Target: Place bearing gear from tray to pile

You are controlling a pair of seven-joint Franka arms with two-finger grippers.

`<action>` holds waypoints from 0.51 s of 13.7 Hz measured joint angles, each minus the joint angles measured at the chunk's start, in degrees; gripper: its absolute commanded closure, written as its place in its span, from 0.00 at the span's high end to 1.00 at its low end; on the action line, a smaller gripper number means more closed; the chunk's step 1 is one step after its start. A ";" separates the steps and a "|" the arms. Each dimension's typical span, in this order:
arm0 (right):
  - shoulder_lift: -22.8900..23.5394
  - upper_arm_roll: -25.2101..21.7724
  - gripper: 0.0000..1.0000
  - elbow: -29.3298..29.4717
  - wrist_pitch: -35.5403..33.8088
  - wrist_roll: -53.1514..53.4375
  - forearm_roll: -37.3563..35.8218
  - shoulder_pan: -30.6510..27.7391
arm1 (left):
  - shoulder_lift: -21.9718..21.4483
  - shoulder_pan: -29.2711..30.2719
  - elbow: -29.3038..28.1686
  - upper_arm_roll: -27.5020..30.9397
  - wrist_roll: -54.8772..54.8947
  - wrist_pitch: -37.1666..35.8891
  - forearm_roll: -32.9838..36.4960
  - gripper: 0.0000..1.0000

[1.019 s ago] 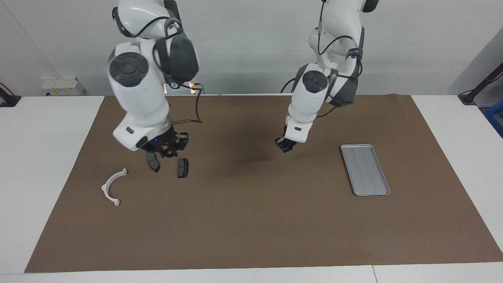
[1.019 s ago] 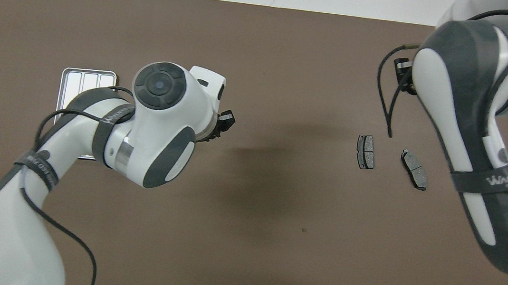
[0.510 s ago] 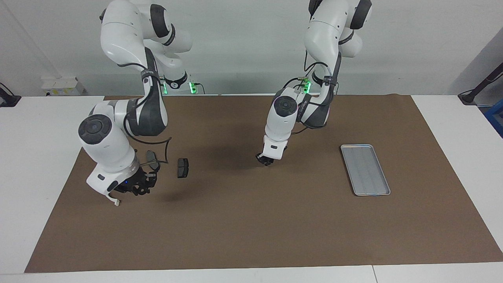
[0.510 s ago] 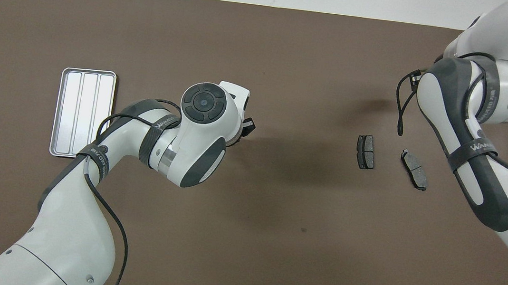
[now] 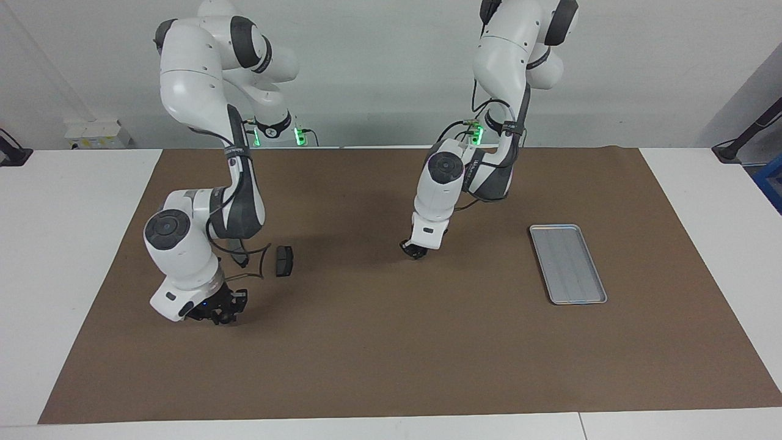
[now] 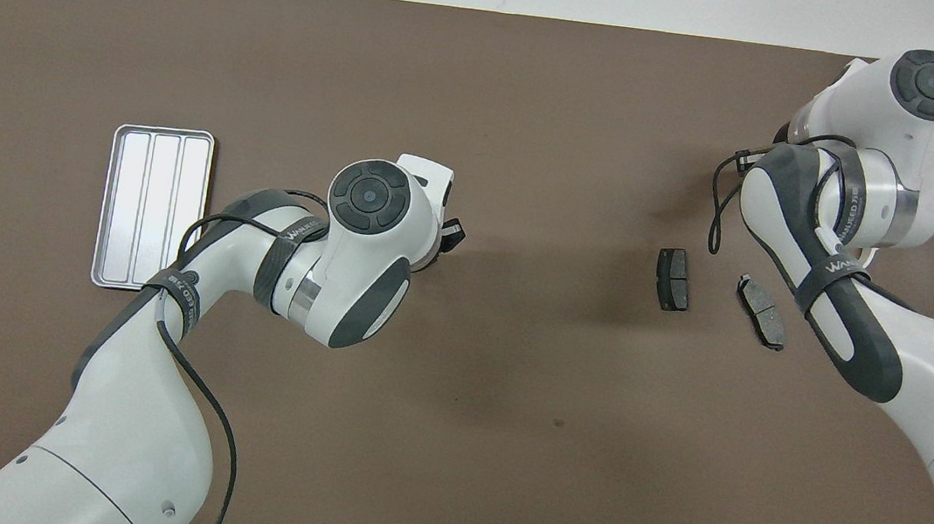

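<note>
Toward left arm's end, tray [image 5: 568,263] long axis runs robots-outward; both fingers' state: cannot tell.

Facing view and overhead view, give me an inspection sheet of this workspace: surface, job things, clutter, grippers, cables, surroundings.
Surface: brown mat lying flat on a white table; no spills seen.
Job's things: tray toward the left arm's end, nothing in it; two dark brake pads toward the right arm's end; no bearing gear seen.
Clutter: a white curved part, mostly hidden under the right arm.
Grippers: left gripper low over the middle of the mat; right gripper low over the mat beside the brake pads; nothing seen held by either.
Cables: black cable loops off the right arm's wrist close to one pad.
Surroundings: white wall; white box on the table by the wall.
</note>
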 measured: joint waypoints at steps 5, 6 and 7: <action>0.76 0.19 0.08 -0.48 0.63 0.22 0.10 0.07 | -1.95 0.38 0.99 1.58 0.09 -5.65 0.14 1.00; 0.76 0.22 0.66 -0.52 0.63 0.40 0.10 0.08 | -4.63 1.73 1.16 2.59 1.77 -8.57 0.39 1.00; 0.76 0.23 1.00 -0.60 0.63 0.50 0.12 0.09 | -8.18 4.68 1.18 3.21 5.86 -12.40 0.55 1.00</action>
